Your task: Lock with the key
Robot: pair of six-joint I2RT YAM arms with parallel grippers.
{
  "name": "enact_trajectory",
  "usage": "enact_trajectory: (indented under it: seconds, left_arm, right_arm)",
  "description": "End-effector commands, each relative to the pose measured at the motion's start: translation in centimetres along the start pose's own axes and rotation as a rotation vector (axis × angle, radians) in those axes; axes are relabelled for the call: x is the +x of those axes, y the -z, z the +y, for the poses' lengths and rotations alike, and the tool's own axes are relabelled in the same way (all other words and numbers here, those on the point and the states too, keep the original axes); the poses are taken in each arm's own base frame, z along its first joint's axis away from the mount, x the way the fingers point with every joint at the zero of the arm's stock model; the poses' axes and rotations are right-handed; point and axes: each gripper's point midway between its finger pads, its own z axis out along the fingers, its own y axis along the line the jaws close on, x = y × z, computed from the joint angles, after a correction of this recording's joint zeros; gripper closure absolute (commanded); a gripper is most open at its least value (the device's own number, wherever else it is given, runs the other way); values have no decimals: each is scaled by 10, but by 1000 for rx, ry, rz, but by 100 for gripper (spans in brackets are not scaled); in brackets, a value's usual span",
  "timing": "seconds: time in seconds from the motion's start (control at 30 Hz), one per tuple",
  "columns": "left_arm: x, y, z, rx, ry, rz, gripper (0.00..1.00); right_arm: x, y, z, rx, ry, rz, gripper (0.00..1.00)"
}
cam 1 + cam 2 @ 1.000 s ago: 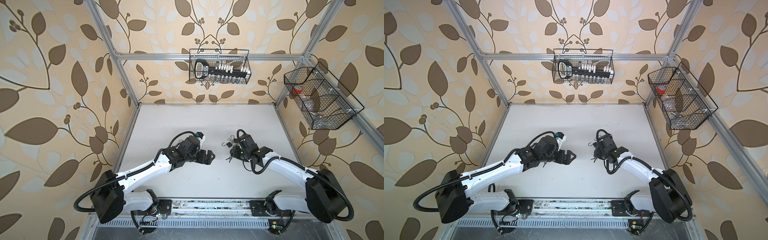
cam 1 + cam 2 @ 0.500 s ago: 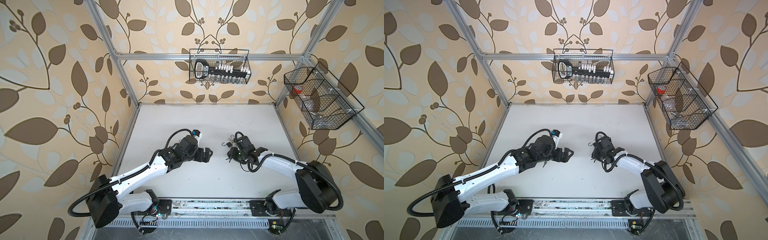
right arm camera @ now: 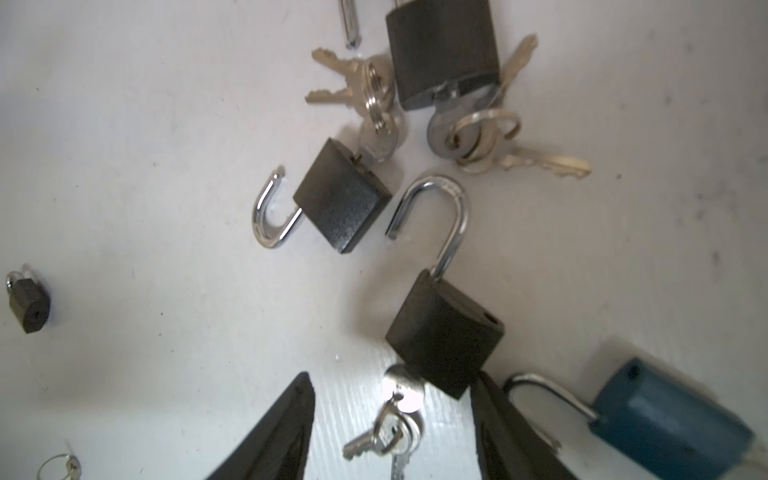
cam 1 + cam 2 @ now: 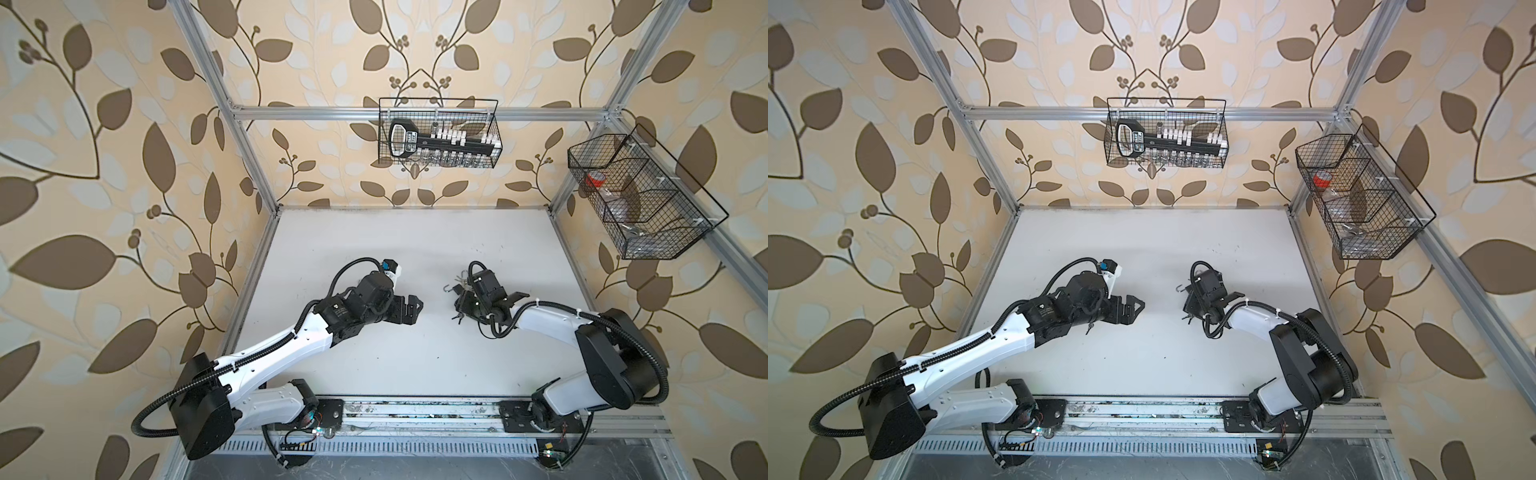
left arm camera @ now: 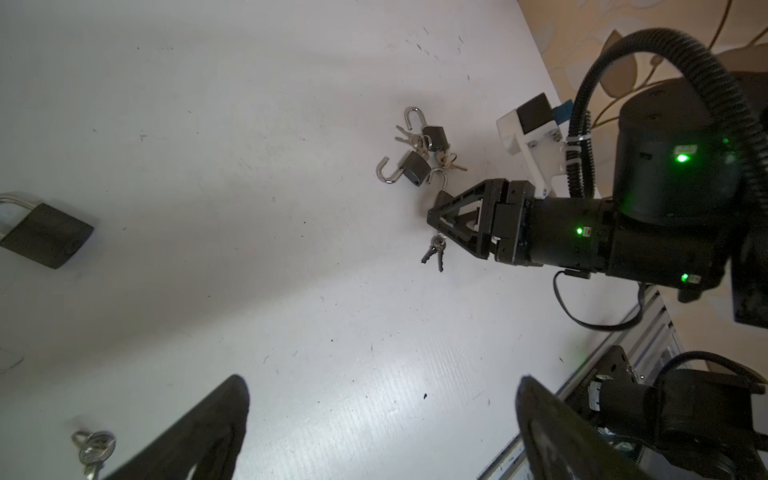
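Now right gripper [image 3: 390, 378] wider than before, part-open astride one of four black padlocks [image 3: 444, 332], left gripper [image 5: 382, 380] wide, empty, one blue padlock [image 3: 665, 419], four key bunches [image 3: 478, 137].

Walls: cream wallpaper [image 4: 104, 137] printed with large brown and pale leaves is seen on three sides.
Frame: the walls are edged by aluminium bars [image 4: 311, 112].
Floor: a white, lightly scuffed tabletop [image 4: 395, 232] is enclosed by the frame.
Furniture: a black wire back basket [image 4: 497, 124] is hung on the rear bar; a black wire side basket [image 4: 665, 245] is fixed at the right.
Front edge: a metal rail [image 4: 415, 415] is laid beside a slotted grille [image 4: 415, 446].
Light: the tabletop is evenly lit.
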Motion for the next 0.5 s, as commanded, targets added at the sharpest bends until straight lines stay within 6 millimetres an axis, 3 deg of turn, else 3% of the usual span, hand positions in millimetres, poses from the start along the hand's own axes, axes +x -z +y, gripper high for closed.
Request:
enact_trajectory:
  seconds: [0.0,0.47]
  left_arm:
    - [-4,9,4,-20,-8,-31,1]
    - [-3,11,5,-25,-8,-36,1]
  right_arm:
    - [8,-12,-30,143,36,27,39]
    - [3,-22,-48,295,147,47,41]
